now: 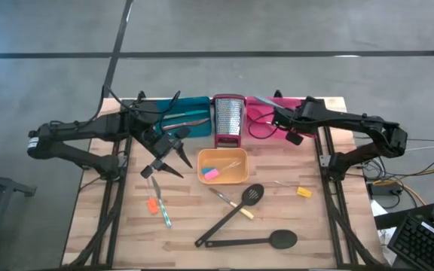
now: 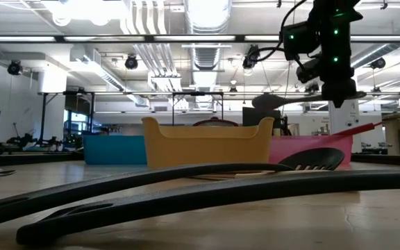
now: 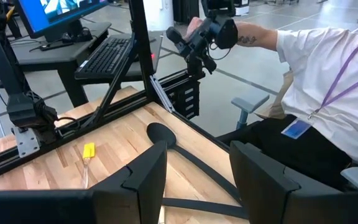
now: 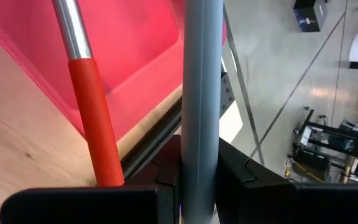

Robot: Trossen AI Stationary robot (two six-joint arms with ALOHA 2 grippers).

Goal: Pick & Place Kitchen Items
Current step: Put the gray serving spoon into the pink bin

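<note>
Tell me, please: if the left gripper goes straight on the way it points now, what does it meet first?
Probably the long black spoon: in its wrist view, the open left gripper frames the spoon's bowl and handle on the table just ahead. Depth is unclear.

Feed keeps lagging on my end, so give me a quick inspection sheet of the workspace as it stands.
Surface: pale wooden slat table, no spills seen.
Job's things: long black spoon, black slotted spatula, small yellow piece and thin colour-handled tools loose on the table; pink and blue pieces inside the orange tray.
Clutter: upright steel grater between the teal tray and pink tray.
Grippers: left gripper open, empty, above the table; right gripper shut on a grey spoon handle over the pink tray.
Cables: cables off the table's right.
Surroundings: seated person, keyboard.
</note>
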